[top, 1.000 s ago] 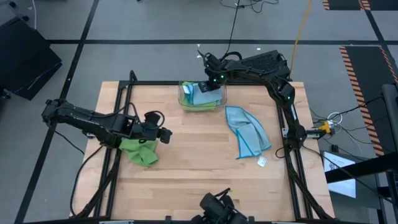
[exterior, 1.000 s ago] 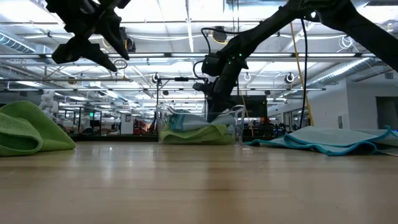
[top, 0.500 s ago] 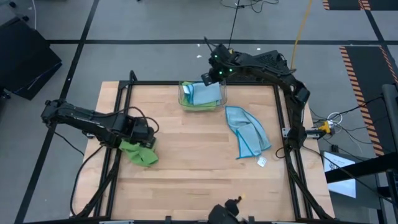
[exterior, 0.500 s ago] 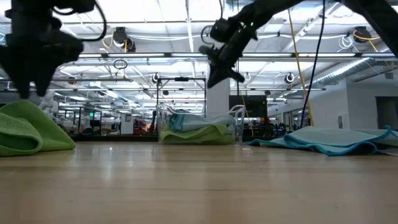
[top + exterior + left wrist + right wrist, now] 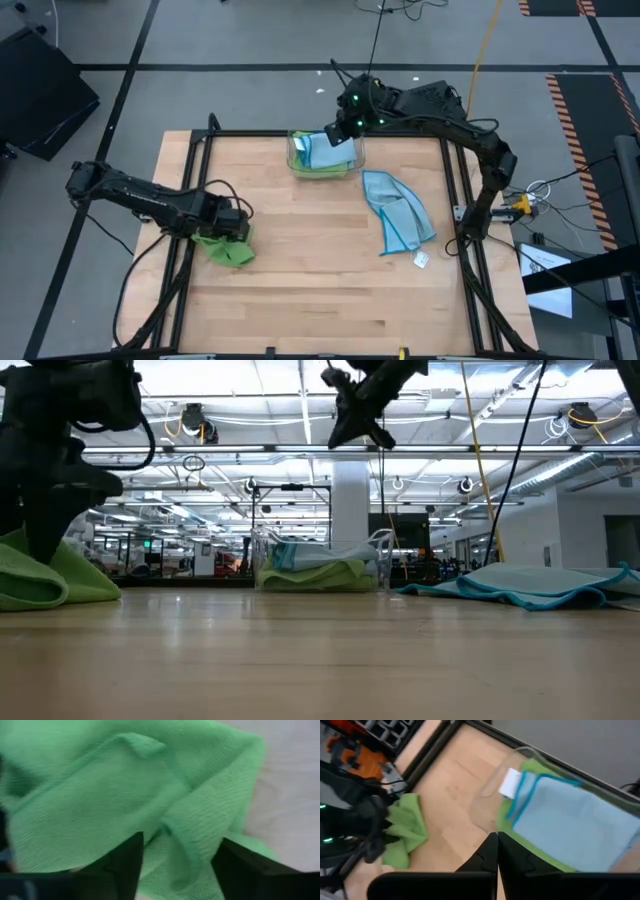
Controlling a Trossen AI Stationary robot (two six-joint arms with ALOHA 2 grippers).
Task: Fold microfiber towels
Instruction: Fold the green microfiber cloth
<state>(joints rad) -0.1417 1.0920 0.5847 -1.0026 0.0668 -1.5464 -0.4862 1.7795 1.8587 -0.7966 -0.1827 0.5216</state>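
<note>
Left gripper (image 5: 238,222), fingers apart, down on crumpled lime green microfiber towel (image 5: 225,246); better pinch one edge only. Right gripper (image 5: 343,128) pressed together above clear plastic bin (image 5: 292,160)

We see a light wooden counter (image 5: 300,280) on grey tiled floor (image 5: 250,40), striped hazard tape (image 5: 590,110) at three o'clock, ceiling light strips (image 5: 270,400) overhead.

text: none legible | labels: white towel tags — blank at this range | signs: none
</note>
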